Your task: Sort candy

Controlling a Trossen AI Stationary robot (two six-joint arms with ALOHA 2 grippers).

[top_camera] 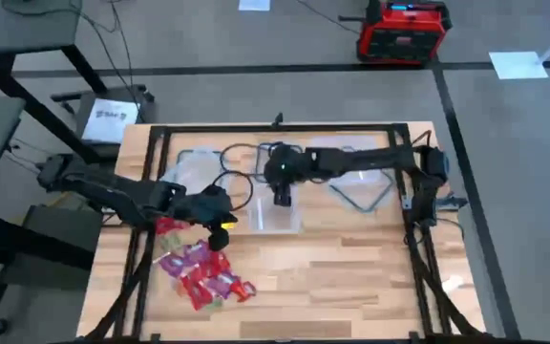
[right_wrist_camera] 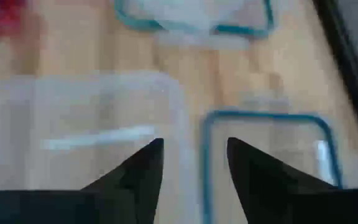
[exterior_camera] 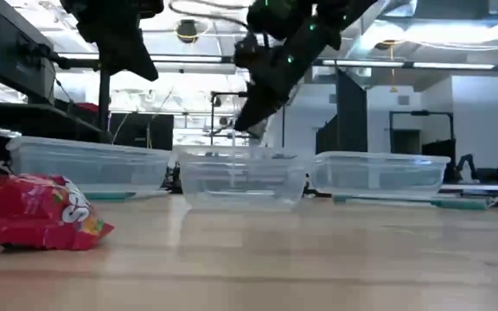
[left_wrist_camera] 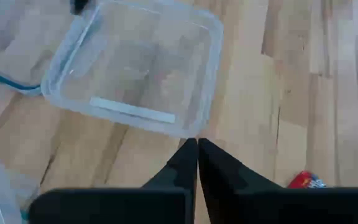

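Nearest the front edge, the candy [top_camera: 203, 272], a heap of small shiny red, pink and magenta wrapped pieces, lies on the wooden table [top_camera: 351, 277], apparently unsorted. Just beyond it the left gripper [top_camera: 220, 229] hovers with fingers pressed together, holding nothing visible. Farther back, the right gripper [top_camera: 283, 196] hangs over the middle clear rectangular plastic tub [exterior_camera: 242, 177], fingers parted and empty. All three tubs look empty, so the sorting seems barely begun.
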